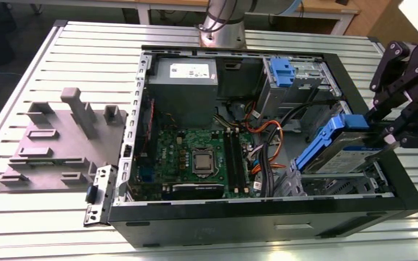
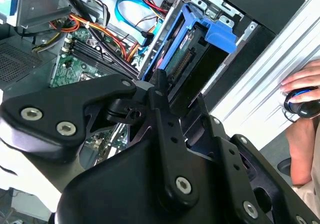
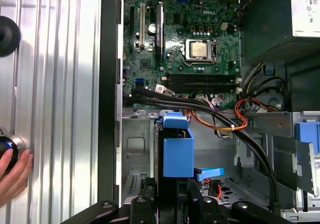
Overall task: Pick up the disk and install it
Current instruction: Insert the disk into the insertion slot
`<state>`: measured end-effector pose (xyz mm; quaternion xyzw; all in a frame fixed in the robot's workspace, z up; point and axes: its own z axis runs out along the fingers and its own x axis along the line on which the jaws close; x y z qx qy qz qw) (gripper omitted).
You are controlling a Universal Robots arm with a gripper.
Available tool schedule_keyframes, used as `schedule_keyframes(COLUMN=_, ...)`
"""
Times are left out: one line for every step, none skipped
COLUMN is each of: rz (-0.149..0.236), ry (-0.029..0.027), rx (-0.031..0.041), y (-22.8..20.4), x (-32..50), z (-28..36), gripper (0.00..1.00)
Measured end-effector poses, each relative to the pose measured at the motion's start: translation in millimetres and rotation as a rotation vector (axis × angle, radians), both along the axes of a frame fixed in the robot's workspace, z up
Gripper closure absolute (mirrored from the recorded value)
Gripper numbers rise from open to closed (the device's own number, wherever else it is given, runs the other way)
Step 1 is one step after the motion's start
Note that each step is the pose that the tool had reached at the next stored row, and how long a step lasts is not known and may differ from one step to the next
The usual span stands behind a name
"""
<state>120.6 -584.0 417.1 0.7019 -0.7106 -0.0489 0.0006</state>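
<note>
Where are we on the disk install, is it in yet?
Pickup looks done: the gripper is shut on the disk by its blue end. In hand: the disk hangs tilted, lower end inside the case at the drive bay. Left: it is not yet seated flat.

The motherboard is green, the computer case black, the cable bundle orange, the disk silver with blue side rails, the table pale grey with parallel ribs.
</note>
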Motion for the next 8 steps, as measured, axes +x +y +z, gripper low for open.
schedule_keyframes(rz=0.0, ry=0.0, rx=0.0001, y=0.0, x=0.0, z=-1.7, gripper=0.65)
schedule_keyframes(rz=0.0, ry=0.0, rx=0.0001, y=0.0, x=0.0, z=-3.5, gripper=0.65)
schedule_keyframes(rz=0.0, ry=-0.0001, rx=0.0001, y=0.0, x=0.0, z=-5.3, gripper=0.65)
schedule_keyframes(rz=0.0, ry=0.0, rx=0.0, y=0.0, x=0.0, z=-7.2, gripper=0.65)
schedule_keyframes(rz=0.0, ry=-0.0001, rx=0.0, y=0.0, x=-0.1, z=-9.0, gripper=0.65)
schedule_keyframes(rz=0.0, ry=0.0, rx=0.0, y=0.0, x=-0.1, z=-10.8, gripper=0.65)
schedule_keyframes(rz=0.0, ry=-0.0001, rx=0.0, y=0.0, x=-0.2, z=-12.6, gripper=0.65)
schedule_keyframes(rz=0.0, ry=-0.0001, rx=0.0001, y=0.0, x=-0.2, z=-14.5, gripper=0.65)
